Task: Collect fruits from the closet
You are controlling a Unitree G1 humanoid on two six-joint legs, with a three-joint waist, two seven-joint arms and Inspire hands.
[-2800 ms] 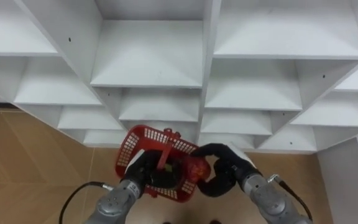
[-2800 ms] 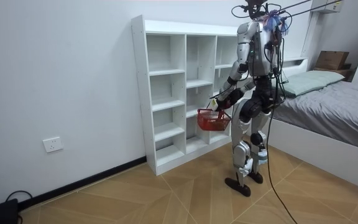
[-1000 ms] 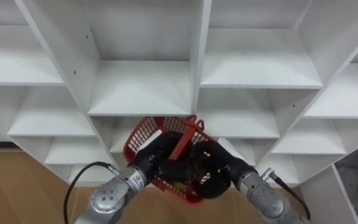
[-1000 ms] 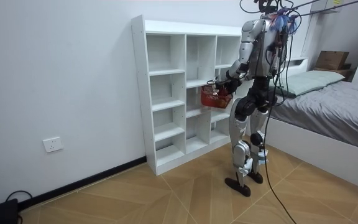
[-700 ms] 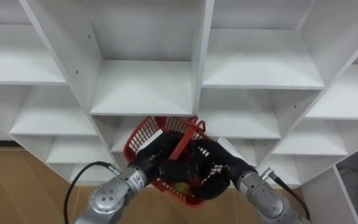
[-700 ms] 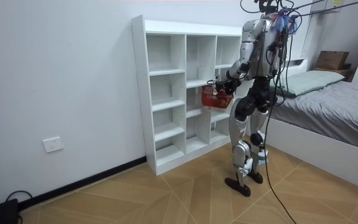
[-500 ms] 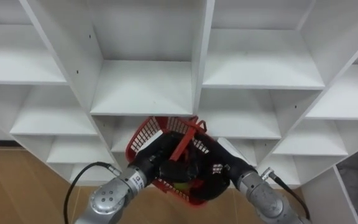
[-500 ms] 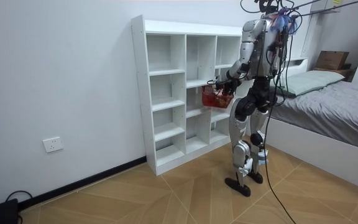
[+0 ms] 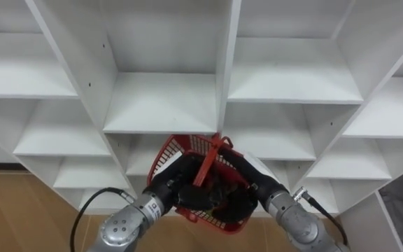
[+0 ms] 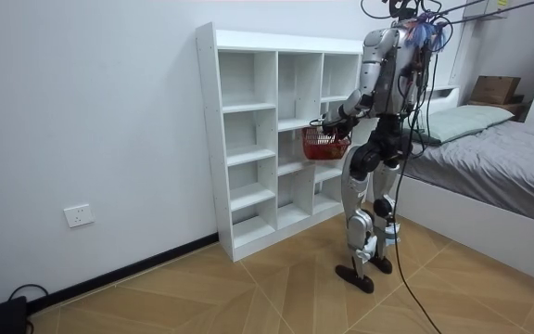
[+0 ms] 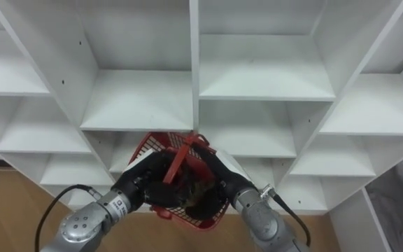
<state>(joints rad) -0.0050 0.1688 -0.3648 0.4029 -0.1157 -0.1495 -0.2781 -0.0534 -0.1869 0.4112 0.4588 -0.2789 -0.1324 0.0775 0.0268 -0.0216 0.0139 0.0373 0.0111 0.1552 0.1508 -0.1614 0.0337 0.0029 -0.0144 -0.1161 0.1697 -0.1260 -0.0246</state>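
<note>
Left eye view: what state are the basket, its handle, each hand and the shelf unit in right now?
red basket: held up off the floor by the left hand, in front of the shelf unit.
basket handle: raised upright.
left hand: curled around the basket's handle.
right hand: reaching over the rim into the basket; grip unclear.
shelf unit: open-fronted, no doors.

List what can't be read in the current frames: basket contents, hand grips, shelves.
1. Basket contents: in the eye views they are covered by the left hand, the right hand and the handle; in the room view they are too small.
2. Each hand's grip: in the eye views the dark hands overlap at the basket; the room view is too small.
3. Closet compartments behind the basket: in the eye views they are blocked by basket and arms.
</note>
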